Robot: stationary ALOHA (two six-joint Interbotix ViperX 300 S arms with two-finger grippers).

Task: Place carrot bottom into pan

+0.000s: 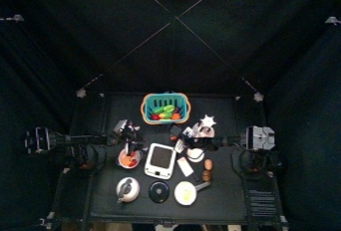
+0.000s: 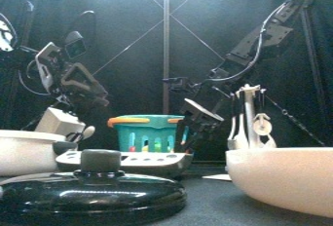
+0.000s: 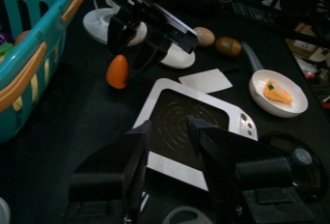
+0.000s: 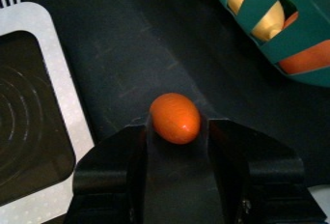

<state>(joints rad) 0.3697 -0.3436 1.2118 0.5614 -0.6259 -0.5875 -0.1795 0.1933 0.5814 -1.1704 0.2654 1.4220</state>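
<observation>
**Open right claw poised around an orange carrot piece**

From left to right on the small black table: the left gripper hovers to the left of a white rectangular toy stove with a dark cooking plate, its two black jaws standing slightly apart with nothing between them. Beside the stove lies the small, stubby orange carrot bottom, resting on the table near a teal plastic basket. The right gripper sits with its jaws spread wide on either side of the carrot bottom, not yet closed on it. Farther right, the small round pan with a pale inside holds an orange piece.
</observation>
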